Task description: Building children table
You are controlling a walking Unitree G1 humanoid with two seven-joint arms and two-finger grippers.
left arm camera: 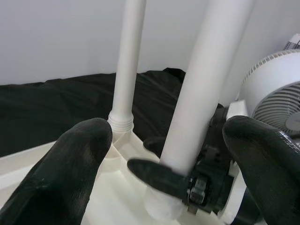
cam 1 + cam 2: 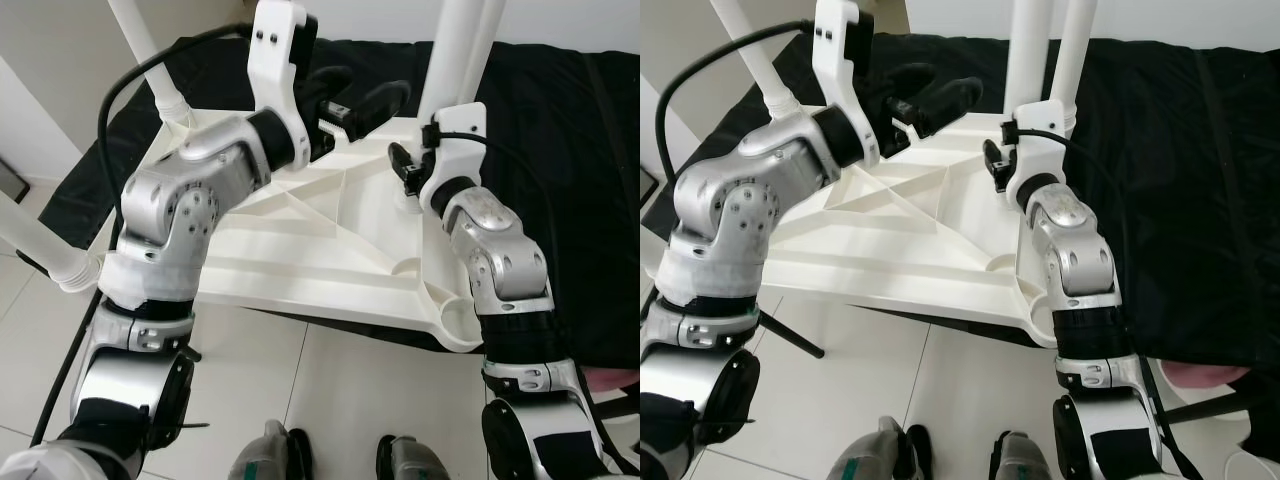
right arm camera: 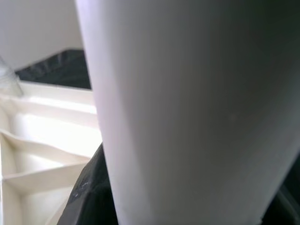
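The white table top (image 2: 330, 250) lies upside down on a black cloth, ribs facing up. Several white legs stand up from its corners. My right gripper (image 2: 412, 165) is shut on the foot of a loose leg (image 2: 450, 50), and that leg (image 3: 187, 117) sits close against the right wrist camera. A second leg (image 2: 487, 30) rises just behind it. My left gripper (image 2: 358, 95) hovers open above the table's middle, pointing at the held leg (image 1: 206, 93), its fingers (image 1: 70, 173) wide apart and touching nothing. Another leg (image 2: 140, 50) stands at the far left corner.
The black cloth (image 2: 560, 150) covers a low bed behind and to the right. A leg (image 2: 40, 245) sticks out over the tiled floor (image 2: 300, 400) at the left. A white fan (image 1: 276, 93) stands past the right arm. My feet (image 2: 270, 455) are at the table's near edge.
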